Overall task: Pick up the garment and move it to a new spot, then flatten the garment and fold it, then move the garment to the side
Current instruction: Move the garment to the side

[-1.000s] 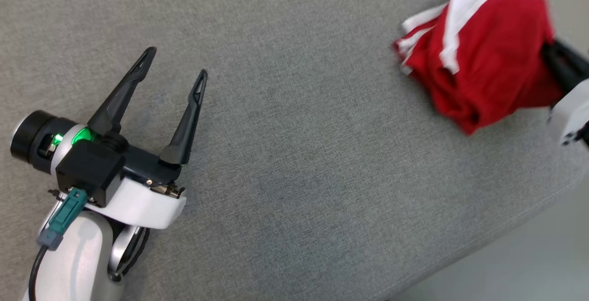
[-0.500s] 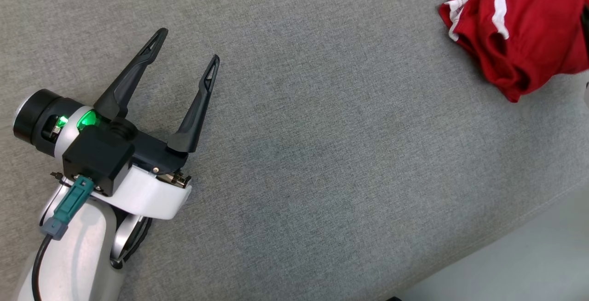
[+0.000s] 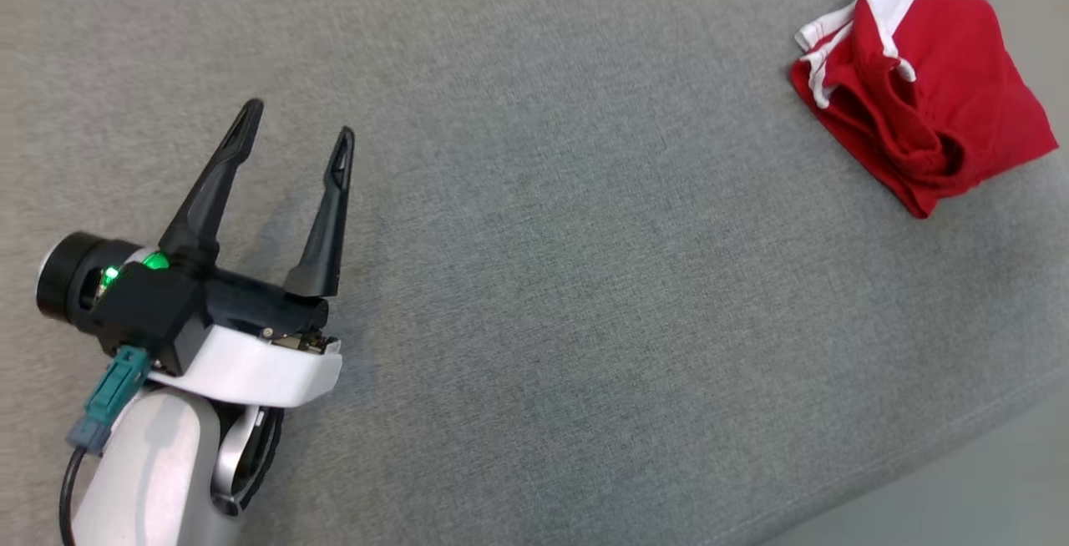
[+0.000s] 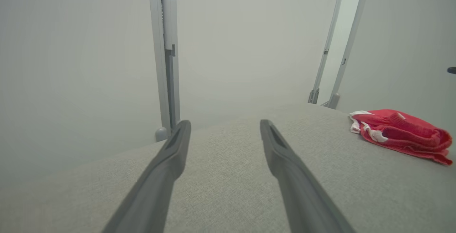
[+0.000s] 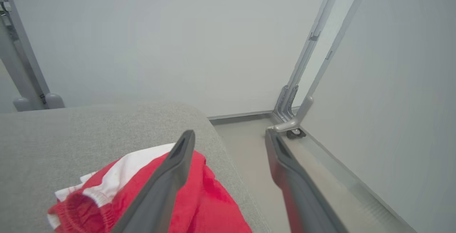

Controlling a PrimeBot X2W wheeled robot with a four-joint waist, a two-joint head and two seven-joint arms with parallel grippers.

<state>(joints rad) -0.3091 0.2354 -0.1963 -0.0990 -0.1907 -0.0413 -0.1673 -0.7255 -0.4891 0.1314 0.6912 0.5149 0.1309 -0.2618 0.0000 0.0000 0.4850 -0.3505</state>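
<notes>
While the red shorts with white trim lie folded in a compact bundle at the upper right of the head view, close to the rounded edge of the grey fabric surface, the left gripper is at the lower left, well apart from them. Its two dark fingers are spread with nothing between them. In the left wrist view that gripper points over bare fabric, with the shorts at the right middle. In the right wrist view the right gripper has its fingers parted and empty. There the shorts lie at the lower left, partly behind one finger, and pale floor shows between the fingers.
</notes>
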